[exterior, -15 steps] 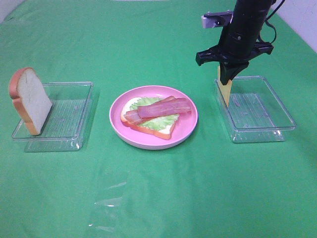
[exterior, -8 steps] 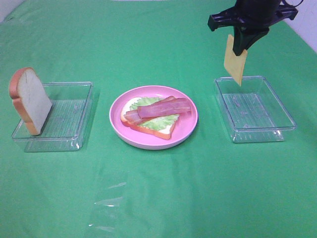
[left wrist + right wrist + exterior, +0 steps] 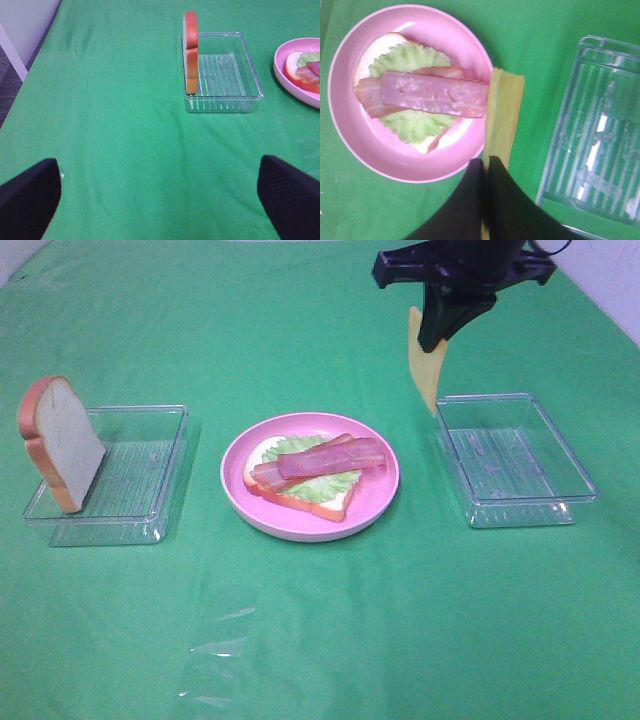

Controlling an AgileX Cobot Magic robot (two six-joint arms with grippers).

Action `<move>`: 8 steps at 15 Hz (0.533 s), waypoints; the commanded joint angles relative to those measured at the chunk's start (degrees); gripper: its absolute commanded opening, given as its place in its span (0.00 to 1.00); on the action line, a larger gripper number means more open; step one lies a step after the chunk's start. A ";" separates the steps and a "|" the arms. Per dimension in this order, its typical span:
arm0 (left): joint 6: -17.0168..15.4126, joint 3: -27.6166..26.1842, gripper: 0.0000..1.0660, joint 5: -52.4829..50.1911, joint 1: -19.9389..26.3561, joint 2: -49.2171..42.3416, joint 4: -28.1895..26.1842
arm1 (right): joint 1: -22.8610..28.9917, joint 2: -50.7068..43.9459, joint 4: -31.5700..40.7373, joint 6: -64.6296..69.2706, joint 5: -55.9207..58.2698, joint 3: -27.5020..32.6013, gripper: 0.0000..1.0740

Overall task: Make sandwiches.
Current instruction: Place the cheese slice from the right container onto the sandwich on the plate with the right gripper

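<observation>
A pink plate [image 3: 375,502] in the middle holds a bread slice with lettuce [image 3: 315,486] and bacon strips [image 3: 320,461]; they also show in the right wrist view [image 3: 435,95]. My right gripper [image 3: 436,338] is shut on a yellow cheese square [image 3: 426,372], hanging on edge in the air between the plate and the right tray; the cheese shows in the right wrist view [image 3: 503,117]. A second bread slice [image 3: 60,443] leans upright in the left tray [image 3: 150,480], also in the left wrist view [image 3: 190,52]. My left gripper [image 3: 160,192] is open over bare cloth, away from the tray.
An empty clear tray [image 3: 515,460] stands at the right, also in the right wrist view [image 3: 595,135]. A green cloth [image 3: 320,620] covers the table. The table's left edge [image 3: 37,47] shows in the left wrist view.
My right gripper has lifted the cheese square out of the right tray and carried it up and to the left, toward the plate. The left side has not changed.
</observation>
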 commanded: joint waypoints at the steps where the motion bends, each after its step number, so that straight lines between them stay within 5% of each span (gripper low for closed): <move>1: -0.06 0.23 0.94 -0.29 0.17 -0.17 -0.23 | 3.61 2.41 3.38 -0.52 -3.61 -0.11 0.00; 8: -0.06 0.23 0.94 -0.29 0.17 -0.17 -0.23 | 9.85 9.45 19.14 -3.90 -14.95 -0.11 0.00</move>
